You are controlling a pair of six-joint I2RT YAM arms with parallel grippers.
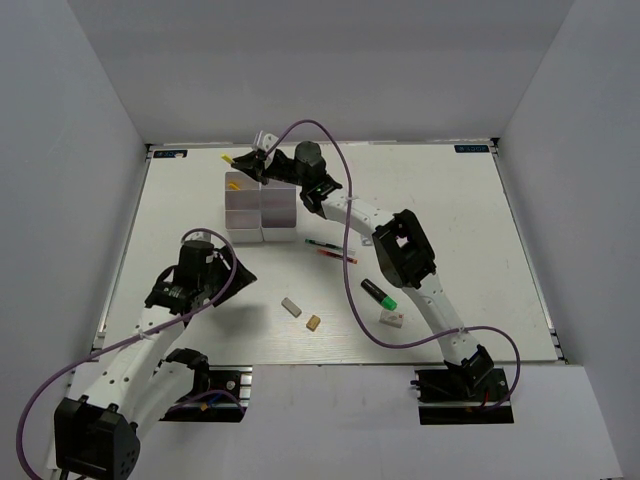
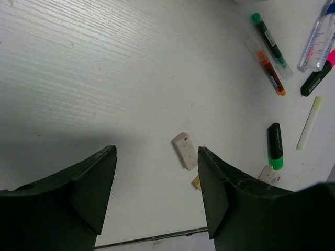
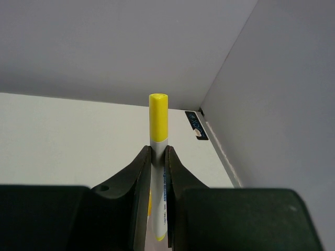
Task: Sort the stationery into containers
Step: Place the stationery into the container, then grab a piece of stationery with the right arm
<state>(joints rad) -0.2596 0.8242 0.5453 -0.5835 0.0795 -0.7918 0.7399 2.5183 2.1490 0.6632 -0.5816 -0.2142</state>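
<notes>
My right gripper (image 1: 252, 160) reaches over the far side of the white organiser (image 1: 262, 208) and is shut on a white marker with a yellow tip (image 1: 231, 158). In the right wrist view the marker (image 3: 158, 117) stands up between my closed fingers (image 3: 140, 167). My left gripper (image 1: 236, 272) is open and empty, low over the table left of the loose items. In the left wrist view it (image 2: 157, 150) frames a grey eraser (image 2: 185, 150) and a tan eraser (image 2: 197, 182). Two thin pens (image 1: 330, 248), a green-capped highlighter (image 1: 378, 293) and a white eraser (image 1: 392, 318) lie near the right arm.
The left wrist view also shows a pale marker (image 2: 310, 123), a pink-capped highlighter (image 2: 316, 78) and a clear bottle (image 2: 316, 42) at the right edge. One compartment holds something yellow (image 1: 235, 186). White walls enclose the table on three sides.
</notes>
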